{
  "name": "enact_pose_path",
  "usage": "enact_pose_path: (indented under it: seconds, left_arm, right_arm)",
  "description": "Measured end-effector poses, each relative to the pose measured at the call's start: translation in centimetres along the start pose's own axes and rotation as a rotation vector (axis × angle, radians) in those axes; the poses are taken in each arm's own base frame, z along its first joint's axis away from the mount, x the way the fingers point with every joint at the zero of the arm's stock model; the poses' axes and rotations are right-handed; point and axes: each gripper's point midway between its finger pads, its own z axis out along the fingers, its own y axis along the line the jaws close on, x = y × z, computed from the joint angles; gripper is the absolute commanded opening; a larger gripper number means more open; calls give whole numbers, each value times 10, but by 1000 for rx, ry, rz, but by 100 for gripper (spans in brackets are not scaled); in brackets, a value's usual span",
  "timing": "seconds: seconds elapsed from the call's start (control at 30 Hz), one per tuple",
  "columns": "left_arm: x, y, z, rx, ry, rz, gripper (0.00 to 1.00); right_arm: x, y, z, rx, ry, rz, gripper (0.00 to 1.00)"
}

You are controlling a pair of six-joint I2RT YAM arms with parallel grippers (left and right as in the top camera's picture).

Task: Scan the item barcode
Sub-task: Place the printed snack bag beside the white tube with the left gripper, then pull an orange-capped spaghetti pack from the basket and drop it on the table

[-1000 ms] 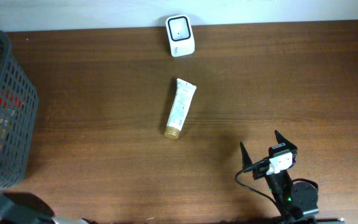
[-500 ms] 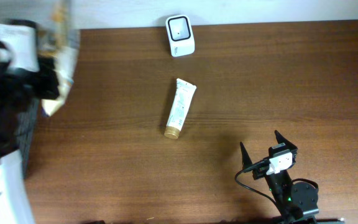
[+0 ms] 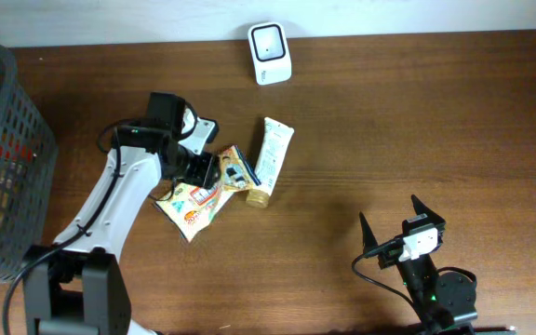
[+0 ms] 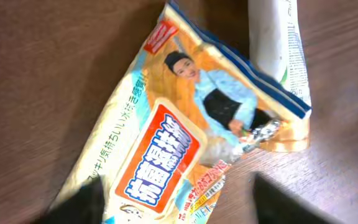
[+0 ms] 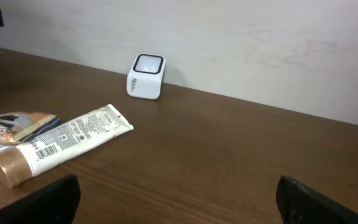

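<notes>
Now, left to right. At the far left edge of the table point(image 3: 435, 112) stands the grey mesh basket point(image 3: 12, 140), with coloured packs inside.

My left arm reaches in from the lower left toward the middle. My left gripper point(image 3: 210, 170) hangs over the packet of wet cleaning wipes. In the left wrist view my two fingers point(image 4: 79, 205) show as dark blurs, well apart, one on each side of the packet's lower end. The hand is spread and clamps nothing. I cannot tell whether either finger touches the wrapper. The packet lies flat on the wood, printed face up, one corner against the tube point(image 3: 270, 160).

The tube lies just right of the packet, gold cap toward me, crimped end toward the white scanner point(image 3: 270, 53) at the far edge. Tube and scanner are apart. From the right wrist view a barcode point(image 5: 41, 151) shows on the tube's side near the cap.

At the lower right, my right gripper point(image 3: 389, 212) is fully spread, empty, and well clear of all items.
</notes>
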Motion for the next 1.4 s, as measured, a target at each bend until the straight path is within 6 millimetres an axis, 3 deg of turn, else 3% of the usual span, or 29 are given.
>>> enact_pose_path:
  seconds: [0.07,0.13,0.17,0.23,0.3,0.33,0.4,0.47,0.53,0.57,0.7,0.77,0.83,0.87,0.93,1.03,1.17,1.27,1.4]
  left_arm:
    - [-5,1,-6,-5,-7,2,99]
    - [-32,7,-29,-22,-80,6,99]
    - [-57,14,-52,-45,-161,7,99]
    - [-86,22,-86,-76,-260,21,99]
    - [-118,40,-141,-180,-399,27,99]
    - [-125,50,-161,-223,-444,-3,99]
    - [-131,97,-223,-366,-570,-128,99]
    - [-119,140,-271,-480,-650,-252,99]
    - [-89,191,-309,-595,-694,-413,100]
    - [-64,222,-325,-660,-702,-524,100]
    - [14,286,-357,-808,-676,-753,98]
    - [40,300,-356,-836,-635,-802,98]
    - [82,323,-335,-863,-539,-879,99]
    - [109,339,-314,-864,-469,-925,98]
    - [139,358,-278,-846,-362,-947,93]
    - [177,385,-190,-708,-148,-803,94]
    - [180,391,-130,-551,-65,-620,93]
    - [181,392,-100,-476,-36,-527,91]
    - [183,397,-92,-472,-24,-471,91]
  right_arm:
    - [0,0,0,0,0,0,99]
    - [0,0,0,0,0,0,99]
    - [0,0,0,0,0,0,99]
    - [0,0,0,0,0,0,99]
    - [0,0,0,-1,0,0,99]
    - [0,0,0,0,0,0,99]
    - [0,0,0,0,0,0,99]
    - [0,0,0,0,0,0,99]
    - [0,0,0,0,0,0,99]
    - [0,0,0,0,0,0,99]
    - [0,0,0,0,0,0,99]
    - [0,0,0,0,0,0,99]
    - [0,0,0,-1,0,0,99]
    - [0,0,0,0,0,0,99]
    - [0,0,0,0,0,0,99]
    - [0,0,0,0,0,0,99]
    - [0,0,0,0,0,0,99]
    - [0,0,0,0,0,0,99]
    - [0,0,0,0,0,0,99]
